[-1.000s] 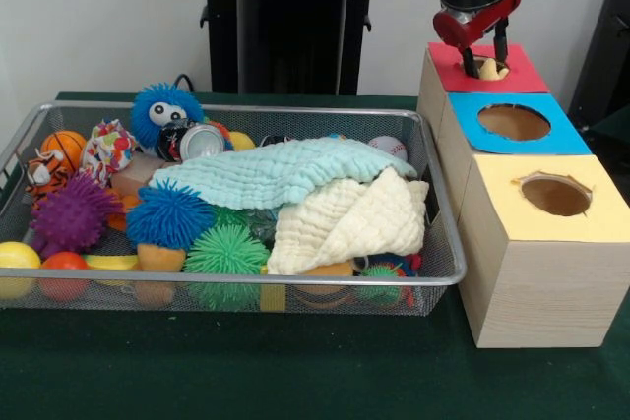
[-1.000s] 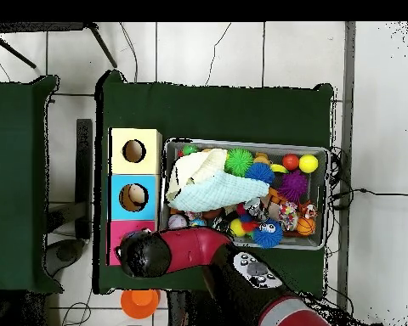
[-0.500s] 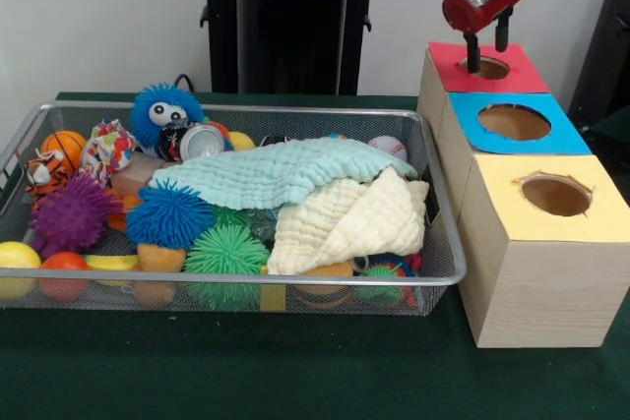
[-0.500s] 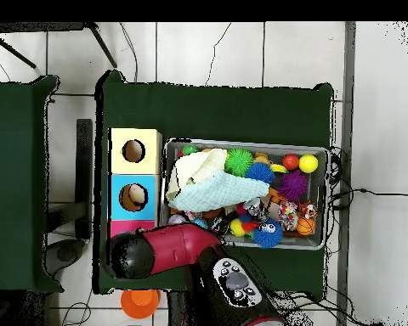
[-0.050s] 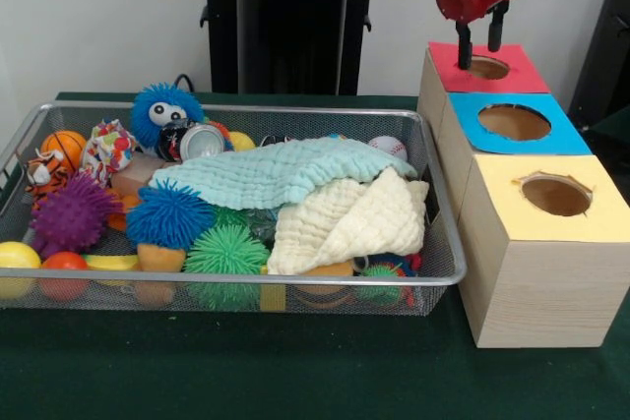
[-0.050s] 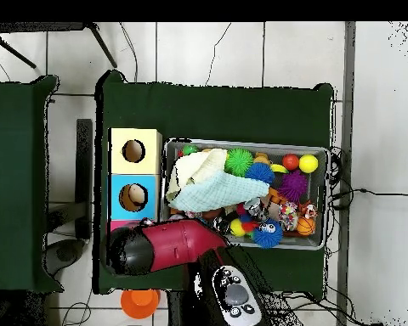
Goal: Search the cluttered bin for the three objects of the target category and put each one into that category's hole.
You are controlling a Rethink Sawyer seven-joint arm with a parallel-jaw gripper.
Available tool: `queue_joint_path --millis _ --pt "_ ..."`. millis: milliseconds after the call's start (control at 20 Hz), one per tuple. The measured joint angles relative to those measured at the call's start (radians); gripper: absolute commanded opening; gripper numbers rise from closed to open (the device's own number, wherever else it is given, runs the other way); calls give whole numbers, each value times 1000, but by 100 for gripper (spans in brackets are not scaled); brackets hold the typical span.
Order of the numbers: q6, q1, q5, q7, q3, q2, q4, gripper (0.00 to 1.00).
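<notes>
The table (image 5: 246,371) is covered by a dark green cloth. A wire mesh bin (image 5: 442,243) filled with toys and cloths is set on it. Just beside the bin, a wooden box (image 5: 532,287) with red, blue and yellow tops, each with a round hole, is placed.

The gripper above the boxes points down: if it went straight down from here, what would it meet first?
Probably the red box. The gripper, open and empty, hangs over its round hole, so the fingers might enter the hole or strike its rim. Depth is unclear here, and the arm hides this spot in the overhead view.
</notes>
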Motion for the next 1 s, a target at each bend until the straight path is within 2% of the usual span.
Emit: queue_joint_path --millis 350,550,850,1000 --pt "15 0 -29 0 -73 -31 -36 100" --pt "15 -37 -61 0 -96 -53 -45 100" --pt "15 -151 -94 0 -99 -89 -45 100" --pt "15 -243 -115 0 -92 -103 -45 100"
